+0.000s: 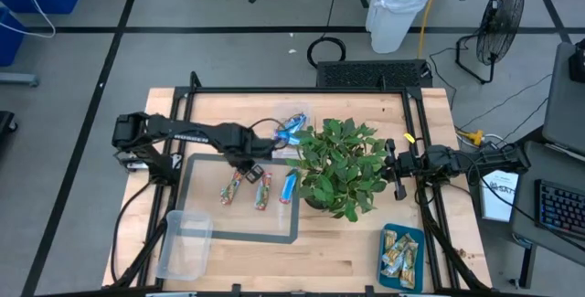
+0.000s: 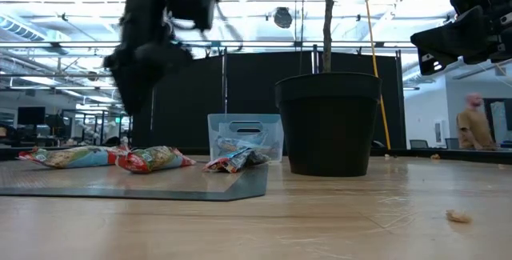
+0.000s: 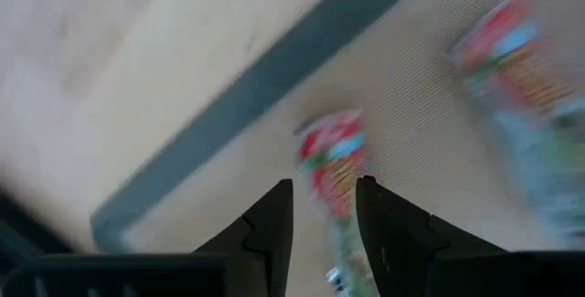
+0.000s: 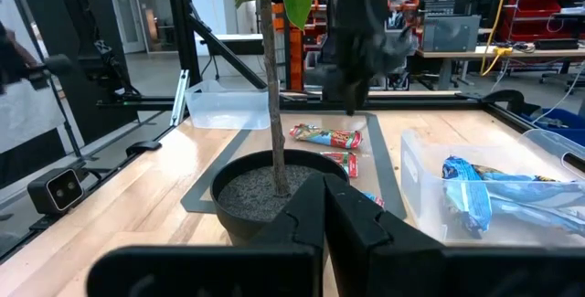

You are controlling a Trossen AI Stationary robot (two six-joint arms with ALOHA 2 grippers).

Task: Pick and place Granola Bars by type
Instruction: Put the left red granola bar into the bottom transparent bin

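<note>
With my left jaws (image 3: 324, 213) parted just above a red-and-tan granola bar (image 3: 331, 162) lying loose on the mat (image 1: 196, 171), I worry a skewed descent could nudge it aside, while my right jaws (image 4: 324, 207) wait clenched to the right of the plant (image 1: 340, 164).

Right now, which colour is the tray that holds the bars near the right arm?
Teal. The tray shows best in the high view, at the table's front right corner.
</note>
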